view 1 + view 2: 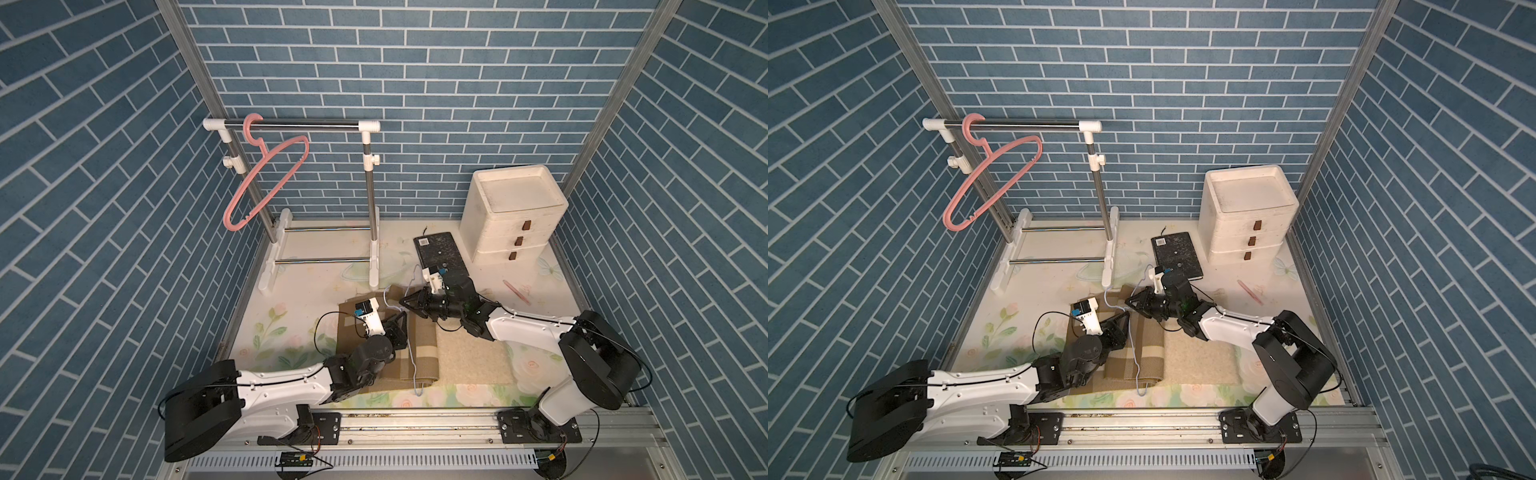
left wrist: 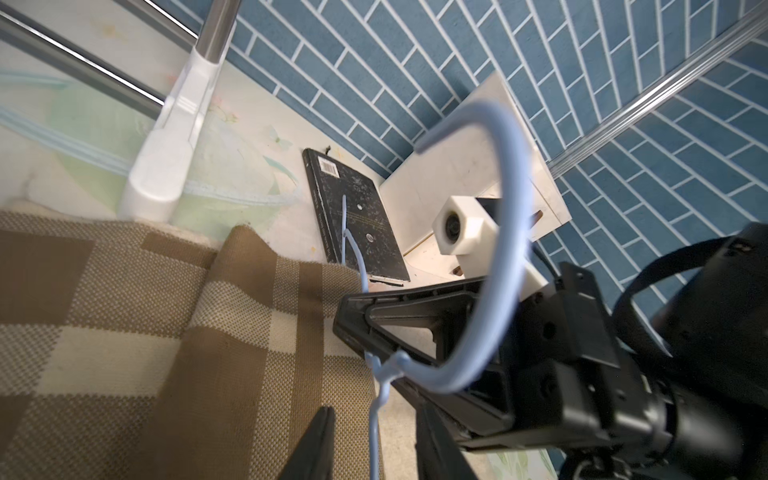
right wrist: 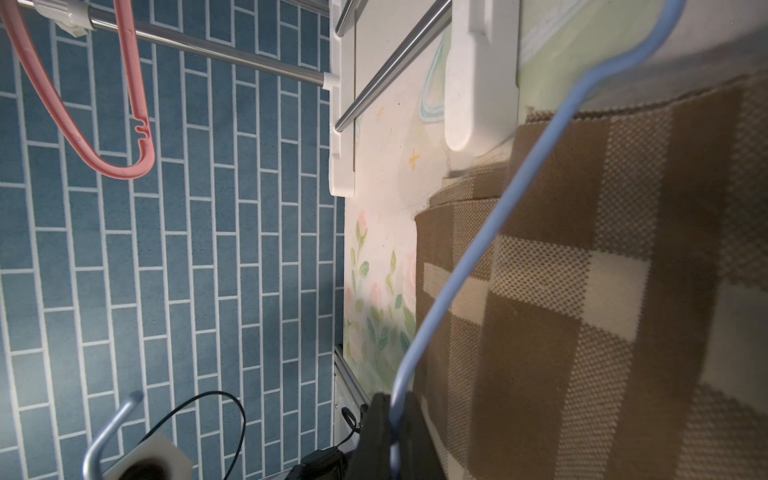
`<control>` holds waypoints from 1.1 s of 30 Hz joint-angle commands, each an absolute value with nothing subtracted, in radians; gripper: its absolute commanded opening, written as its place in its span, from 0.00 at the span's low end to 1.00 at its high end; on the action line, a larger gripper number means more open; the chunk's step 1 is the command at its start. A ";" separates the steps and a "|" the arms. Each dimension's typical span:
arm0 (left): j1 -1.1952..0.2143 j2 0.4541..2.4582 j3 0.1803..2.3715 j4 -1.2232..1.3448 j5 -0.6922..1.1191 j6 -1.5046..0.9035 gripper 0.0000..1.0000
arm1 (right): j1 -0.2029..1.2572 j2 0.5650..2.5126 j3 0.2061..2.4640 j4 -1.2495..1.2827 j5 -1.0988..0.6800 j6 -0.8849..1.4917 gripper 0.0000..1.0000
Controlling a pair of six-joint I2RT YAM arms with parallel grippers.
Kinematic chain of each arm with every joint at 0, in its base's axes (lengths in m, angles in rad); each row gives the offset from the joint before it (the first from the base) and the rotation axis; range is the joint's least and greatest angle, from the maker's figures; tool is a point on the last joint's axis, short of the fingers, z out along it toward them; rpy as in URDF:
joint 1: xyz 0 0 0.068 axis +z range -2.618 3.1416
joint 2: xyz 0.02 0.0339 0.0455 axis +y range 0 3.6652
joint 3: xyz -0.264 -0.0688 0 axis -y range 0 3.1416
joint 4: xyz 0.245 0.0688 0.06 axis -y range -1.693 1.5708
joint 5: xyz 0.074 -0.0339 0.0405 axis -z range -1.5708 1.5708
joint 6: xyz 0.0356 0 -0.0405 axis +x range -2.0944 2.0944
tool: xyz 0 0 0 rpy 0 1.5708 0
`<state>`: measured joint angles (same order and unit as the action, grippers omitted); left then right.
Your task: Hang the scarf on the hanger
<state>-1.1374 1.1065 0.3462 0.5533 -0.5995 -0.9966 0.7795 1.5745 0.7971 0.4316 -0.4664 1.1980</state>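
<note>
We see right tool (image 1: 403, 301) clenched on thin light-blue plastic hanger (image 3: 451, 284), which is held above brown-and-cream checked woven scarf (image 1: 419, 345). Scarf flat on floral worktop (image 1: 291, 299). Left tool (image 2: 374, 415) released, fingers astride hanger arm.

Scarf (image 1: 424, 349) brown-and-cream check; hanger (image 3: 465, 268) pale blue; other hanger (image 3: 132, 75) pink; walls (image 1: 415, 83) blue brick with white joints; tabletop (image 1: 266, 332) pastel floral; book (image 1: 440, 253) speckled black; drawers (image 1: 498, 232) white
</note>
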 commanded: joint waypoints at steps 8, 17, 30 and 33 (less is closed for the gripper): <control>-1.064 0.825 0.179 0.400 -0.572 -1.019 0.70 | 0.734 1.524 0.758 0.420 -0.478 1.118 0.00; -0.724 0.955 0.177 0.520 -0.015 -0.937 0.74 | 0.724 1.515 0.744 0.427 -0.489 1.106 0.00; -0.618 1.440 0.430 0.507 0.318 -0.801 0.55 | 0.724 1.510 0.735 0.446 -0.496 1.110 0.00; -0.618 1.466 0.443 0.469 0.293 -0.801 0.53 | 0.724 1.506 0.732 0.447 -0.493 1.109 0.00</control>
